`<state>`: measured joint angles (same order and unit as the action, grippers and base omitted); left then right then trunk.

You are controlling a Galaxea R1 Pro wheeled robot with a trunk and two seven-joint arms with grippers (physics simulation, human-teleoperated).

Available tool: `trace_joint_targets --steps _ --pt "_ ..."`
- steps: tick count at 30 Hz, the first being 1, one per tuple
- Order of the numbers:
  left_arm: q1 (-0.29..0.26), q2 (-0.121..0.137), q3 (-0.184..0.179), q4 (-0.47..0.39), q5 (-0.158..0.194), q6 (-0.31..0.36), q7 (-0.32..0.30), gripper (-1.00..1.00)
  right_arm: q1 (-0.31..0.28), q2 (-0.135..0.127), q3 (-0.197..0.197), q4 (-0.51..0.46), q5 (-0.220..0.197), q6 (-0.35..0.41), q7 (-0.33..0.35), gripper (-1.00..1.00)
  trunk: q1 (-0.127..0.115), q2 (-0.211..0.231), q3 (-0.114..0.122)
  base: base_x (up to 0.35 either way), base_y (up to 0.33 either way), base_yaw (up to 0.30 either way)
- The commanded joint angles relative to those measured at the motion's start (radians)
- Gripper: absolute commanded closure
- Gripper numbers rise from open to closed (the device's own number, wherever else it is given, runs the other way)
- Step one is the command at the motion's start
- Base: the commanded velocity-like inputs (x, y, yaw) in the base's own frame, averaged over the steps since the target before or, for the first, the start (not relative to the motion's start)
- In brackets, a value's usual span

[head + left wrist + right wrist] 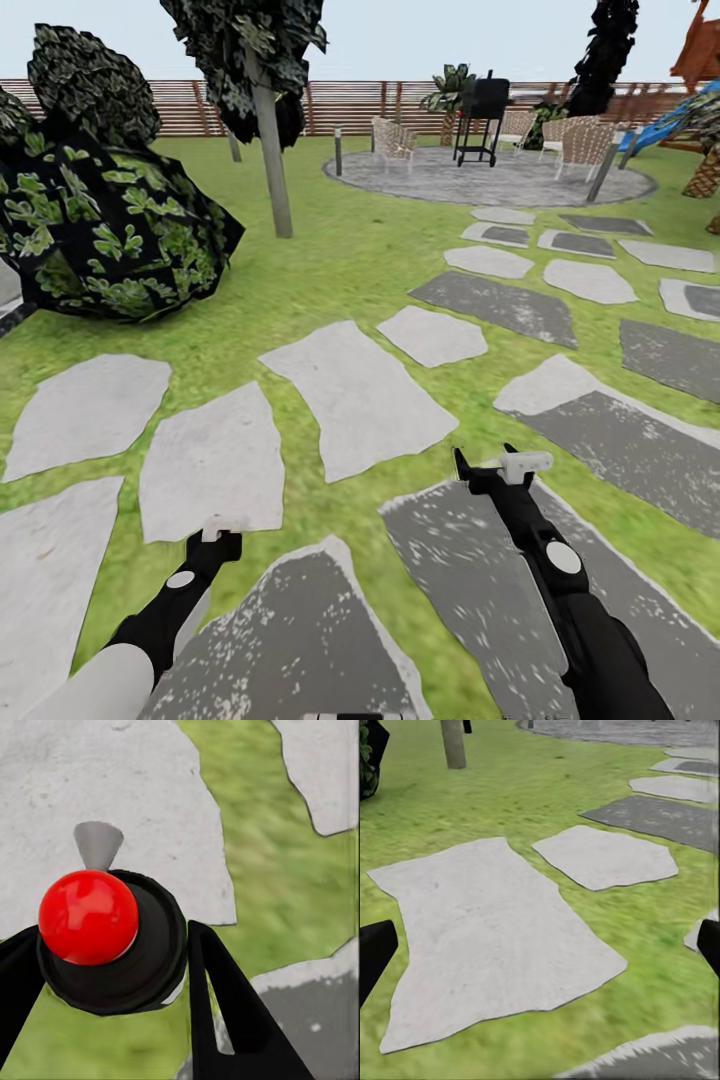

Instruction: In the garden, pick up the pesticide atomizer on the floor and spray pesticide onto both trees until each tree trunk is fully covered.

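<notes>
The pesticide atomizer [112,937], a black cylinder with a red ball top and a grey cone nozzle, sits between the two black fingers of my left gripper [112,971], which is shut on it. In the head view that left gripper [222,537] hovers low over the stepping stones. My right gripper [497,467] is open with nothing in it, its fingers wide apart over grass and a pale stone [495,937]. A tree with a pale grey trunk [272,150] stands ahead on the lawn, far from both grippers; the same trunk [453,742] shows in the right wrist view.
A big dark leafy bush [110,225] sits at the left. Grey stepping stones [355,395] cross the grass. Further back lie a round paved patio [490,180] with a black grill [482,115] and chairs, a slat fence [350,105] and a black tree [605,50].
</notes>
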<state>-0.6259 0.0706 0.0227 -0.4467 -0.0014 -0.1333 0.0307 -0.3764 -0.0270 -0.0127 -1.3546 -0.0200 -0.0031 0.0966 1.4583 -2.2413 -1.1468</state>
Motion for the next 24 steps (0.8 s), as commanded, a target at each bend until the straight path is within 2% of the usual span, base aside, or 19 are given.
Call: trace_joint_targets --steps 1,6,9,18,24 --pt "0.0 0.0 0.0 0.0 0.0 0.0 0.0 1.0 0.0 0.0 -0.013 0.0 0.0 0.0 0.0 -1.0 -0.004 0.007 0.003 0.0 0.0 -0.288" --pt "0.0 0.001 0.001 0.0 -0.001 0.0 0.0 1.0 0.001 0.001 -0.082 0.0 0.0 0.0 0.0 -1.0 -0.023 0.042 0.019 0.0 0.0 -0.29" --pt "0.0 0.001 0.001 0.0 -0.003 -0.001 0.0 1.0 0.001 0.001 -0.107 0.0 0.0 0.0 0.001 -1.0 -0.035 0.063 0.028 0.0 0.0 -0.292" --pt "0.0 0.002 -0.003 0.0 -0.008 -0.002 0.0 1.0 0.001 0.0 -0.116 0.0 0.0 0.0 0.002 -1.0 -0.069 0.126 0.056 0.0 0.0 -0.292" --pt "0.0 -0.002 -0.004 -0.001 -0.009 -0.009 0.0 1.0 0.001 0.0 -0.116 0.0 0.001 0.0 0.002 -1.0 -0.069 0.126 0.056 0.0 0.0 -0.293"
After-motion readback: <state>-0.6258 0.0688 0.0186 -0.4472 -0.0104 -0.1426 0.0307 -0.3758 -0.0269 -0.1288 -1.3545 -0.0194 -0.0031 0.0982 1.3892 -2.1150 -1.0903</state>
